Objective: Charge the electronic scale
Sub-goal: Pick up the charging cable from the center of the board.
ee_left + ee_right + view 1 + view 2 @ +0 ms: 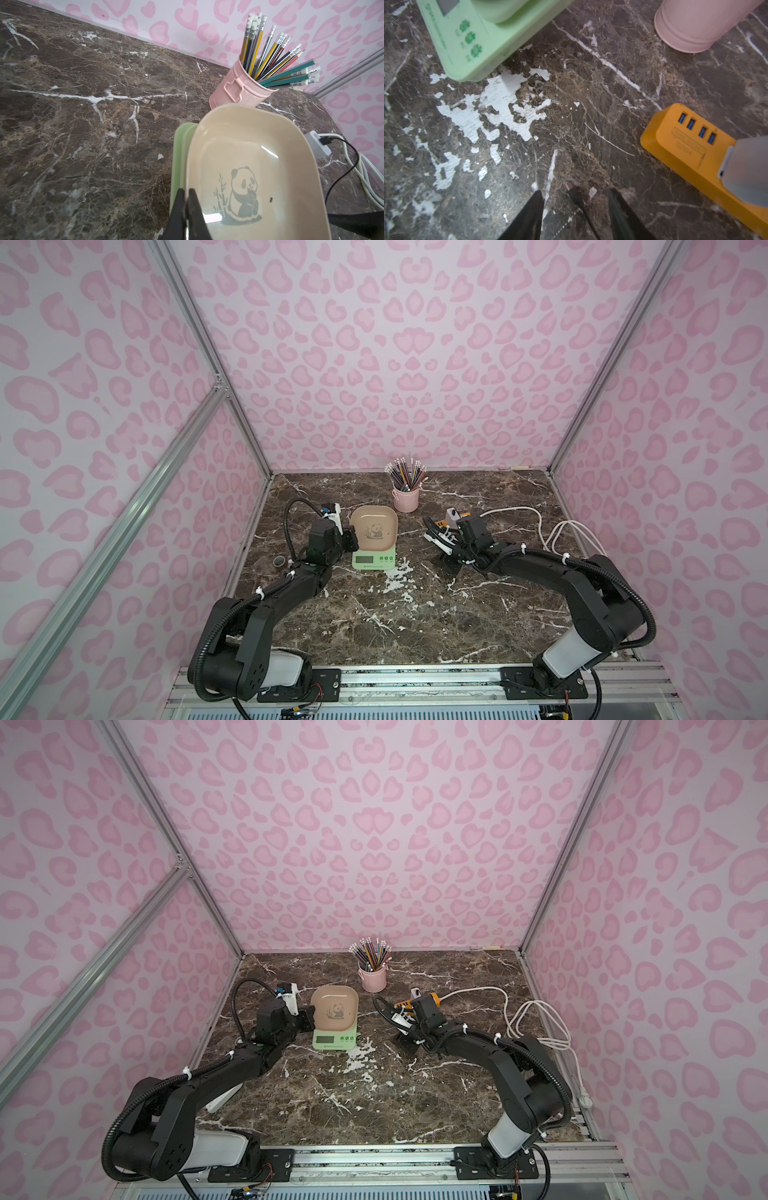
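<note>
In both top views the electronic scale point(373, 559) sits left of centre on the marble table point(415, 614), just in front of a pink pencil cup point(406, 499). Its long axis runs from the robot's side toward the back wall, display end pointing at the arm bases, panda tray point(374, 526) at the far end. The left gripper point(351, 540) meets the tray's left rim, though its fingertips are too small to make out there. The right gripper point(452, 566) points down at the table well right of the scale, its wrist covering most of an orange power strip point(403, 1004) — only slivers show, beside a white cube charger point(453, 514) and a looping white cord point(519, 512). The left wrist view supplies the grip: two black fingers point(180, 207) clenched on the tray's rim, one inside, one outside. Here the green base point(178, 155) is a mere edge strip and the display is cut off. A black cable point(353, 160) leaves the charger and drops behind the tray, its end hidden, and a dark blurred shape point(357, 224) in the frame's corner cannot be identified. Only the right wrist view shows the strip's four blue USB ports point(691, 124); it also shows the scale's three green buttons point(470, 37); the tray is cropped away, the cup reduced to its base, the charger a grey blur. The right gripper's fingers stand apart — released, grasping nothing — with a thin dark strand point(583, 207) on the marble between them, its nature unclear.
</note>
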### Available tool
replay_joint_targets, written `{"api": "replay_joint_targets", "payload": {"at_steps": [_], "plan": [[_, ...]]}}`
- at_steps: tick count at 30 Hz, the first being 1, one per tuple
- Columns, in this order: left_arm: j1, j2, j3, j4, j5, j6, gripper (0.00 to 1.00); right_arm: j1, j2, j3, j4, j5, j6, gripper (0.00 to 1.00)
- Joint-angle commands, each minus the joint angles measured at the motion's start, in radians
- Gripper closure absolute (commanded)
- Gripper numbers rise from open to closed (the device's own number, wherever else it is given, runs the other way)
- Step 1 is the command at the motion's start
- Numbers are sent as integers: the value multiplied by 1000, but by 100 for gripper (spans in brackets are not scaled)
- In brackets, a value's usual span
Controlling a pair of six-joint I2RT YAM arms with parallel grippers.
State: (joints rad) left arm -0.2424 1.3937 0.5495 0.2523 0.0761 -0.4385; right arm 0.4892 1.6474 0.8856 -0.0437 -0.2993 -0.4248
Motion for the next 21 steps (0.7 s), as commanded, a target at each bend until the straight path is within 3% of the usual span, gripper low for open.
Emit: {"api": "replay_joint_targets", "payload": {"at_steps": [1, 21], "plan": [[0, -14, -7, 91, 22, 12, 95, 0, 33, 27, -32, 28, -78, 45], [17, -38, -18, 110, 58, 3, 95, -35, 114, 44, -56, 32, -116, 51]]}}
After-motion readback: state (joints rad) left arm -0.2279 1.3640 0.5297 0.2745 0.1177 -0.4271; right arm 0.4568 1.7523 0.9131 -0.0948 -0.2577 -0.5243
